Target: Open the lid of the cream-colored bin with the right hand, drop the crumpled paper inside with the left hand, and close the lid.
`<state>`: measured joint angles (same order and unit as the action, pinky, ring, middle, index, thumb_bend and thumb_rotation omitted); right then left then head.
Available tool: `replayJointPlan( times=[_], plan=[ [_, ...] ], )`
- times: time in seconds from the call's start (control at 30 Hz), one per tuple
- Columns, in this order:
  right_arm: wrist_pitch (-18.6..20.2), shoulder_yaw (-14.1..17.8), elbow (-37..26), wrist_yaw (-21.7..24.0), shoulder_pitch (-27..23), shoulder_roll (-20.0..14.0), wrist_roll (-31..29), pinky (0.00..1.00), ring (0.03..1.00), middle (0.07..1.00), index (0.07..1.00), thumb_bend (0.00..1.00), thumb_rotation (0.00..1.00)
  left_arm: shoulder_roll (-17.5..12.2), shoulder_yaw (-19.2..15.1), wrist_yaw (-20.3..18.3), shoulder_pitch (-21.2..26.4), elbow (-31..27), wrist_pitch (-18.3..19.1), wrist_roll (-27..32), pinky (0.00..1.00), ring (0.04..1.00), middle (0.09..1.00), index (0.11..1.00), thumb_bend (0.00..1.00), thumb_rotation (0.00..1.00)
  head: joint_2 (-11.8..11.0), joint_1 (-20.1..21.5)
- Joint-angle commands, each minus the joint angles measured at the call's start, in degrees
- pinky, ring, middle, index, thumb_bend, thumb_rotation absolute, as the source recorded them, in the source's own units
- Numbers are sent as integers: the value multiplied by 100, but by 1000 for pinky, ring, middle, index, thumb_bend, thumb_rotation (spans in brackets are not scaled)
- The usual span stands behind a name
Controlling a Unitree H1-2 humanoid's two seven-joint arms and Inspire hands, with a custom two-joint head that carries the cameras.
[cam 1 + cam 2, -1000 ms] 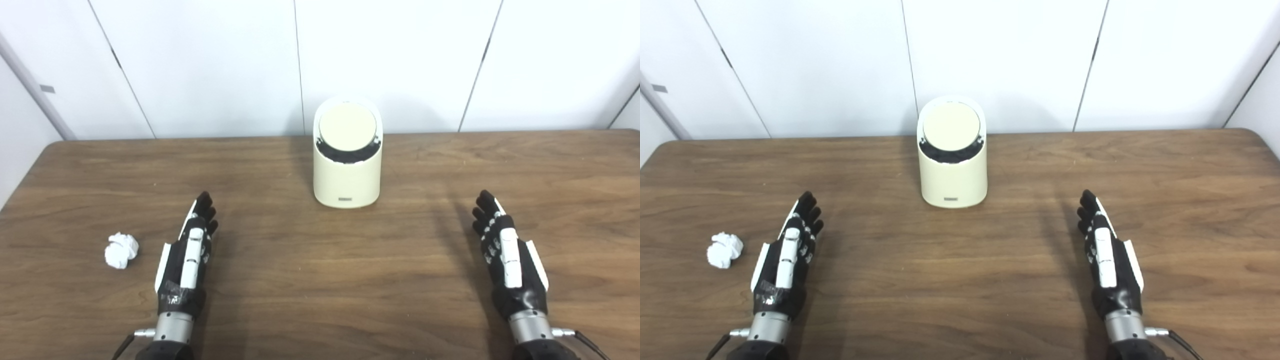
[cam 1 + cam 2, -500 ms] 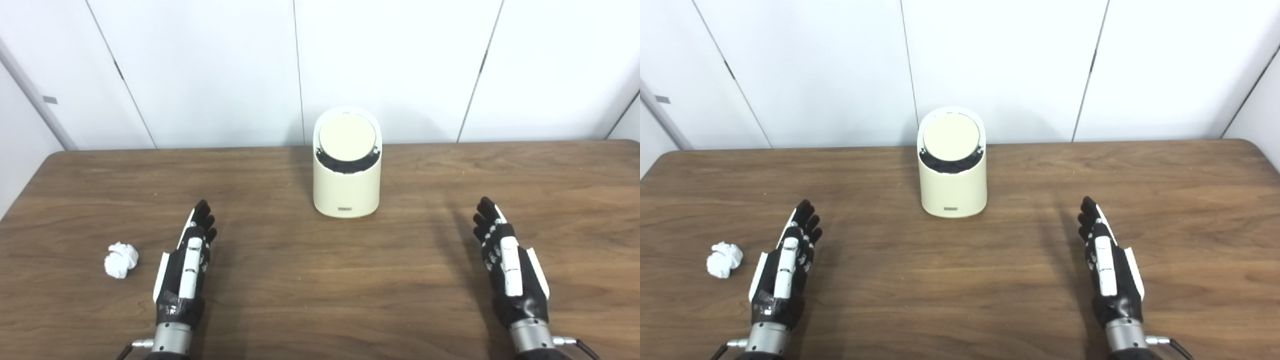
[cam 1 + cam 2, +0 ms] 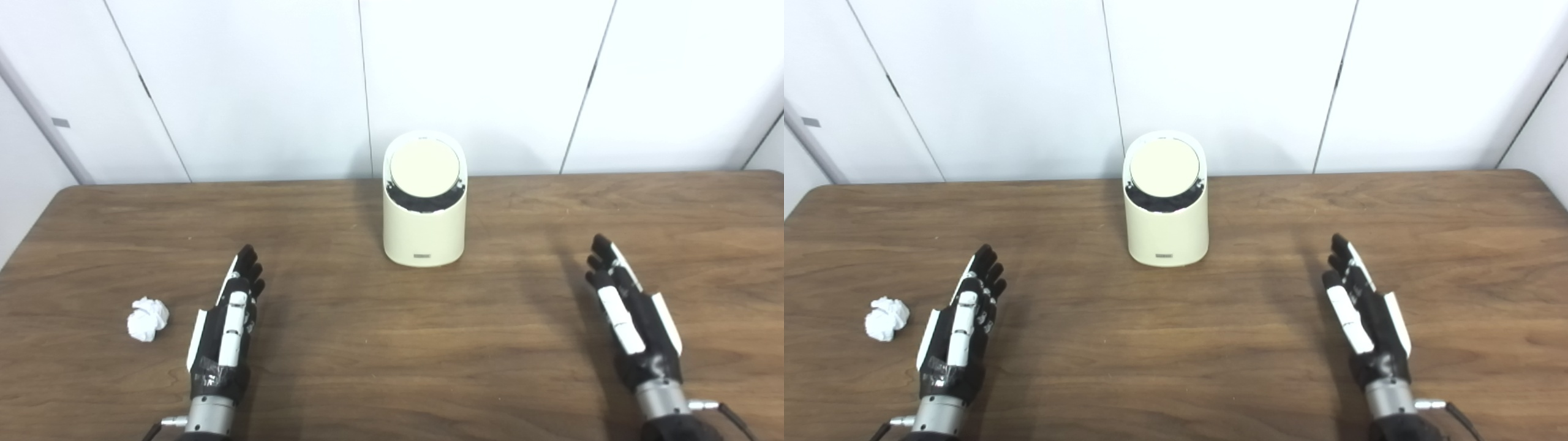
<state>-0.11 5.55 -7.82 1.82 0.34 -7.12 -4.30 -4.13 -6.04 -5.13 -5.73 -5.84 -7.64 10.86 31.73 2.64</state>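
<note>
A cream bin (image 3: 424, 211) stands upright near the middle of the far edge of a wooden surface (image 3: 392, 343), its round lid (image 3: 424, 168) closed. A crumpled paper (image 3: 147, 318) lies near the left edge. The left robot hand (image 3: 225, 327) is just beside the paper, flat, fingers spread, holding nothing. The right robot hand (image 3: 631, 318), toward the right edge, is likewise wide and empty.

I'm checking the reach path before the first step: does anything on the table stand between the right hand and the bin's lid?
Nothing visible does. The right hand is open over bare table, and only wood lies between it and the cream-colored bin, whose lid faces forward. The crumpled paper lies far left.
</note>
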Motion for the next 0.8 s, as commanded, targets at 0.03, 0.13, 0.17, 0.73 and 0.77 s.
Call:
replayJointPlan(
  times=[0.03,0.13,0.17,0.73,0.77],
  plan=[
    [-52,1,-160,4,-375,-100,86,899,944,950,919,597,588,73,76,-17,-220,332,-66,-47,1000,1000,1000,994,347,845,-3,6],
    [147,-52,-235,-86,-584,-215,524,891,940,944,909,649,599,86,75,2,-223,326,-80,-62,1000,1000,1000,992,337,837,-20,22],
    [251,-71,-286,-95,-656,-246,655,885,935,940,907,658,613,88,75,7,-224,327,-82,-66,1000,1000,1000,993,336,837,-19,23],
    [1221,-425,-422,-18,-1622,-588,1767,885,908,923,907,768,646,78,62,16,-234,371,-51,-45,1000,1000,1000,997,327,801,-124,66],
    [1254,-434,-428,-12,-1655,-590,1789,885,905,922,906,779,648,79,61,13,-235,372,-52,-38,1000,1000,1000,998,322,799,-148,67]
  ],
)
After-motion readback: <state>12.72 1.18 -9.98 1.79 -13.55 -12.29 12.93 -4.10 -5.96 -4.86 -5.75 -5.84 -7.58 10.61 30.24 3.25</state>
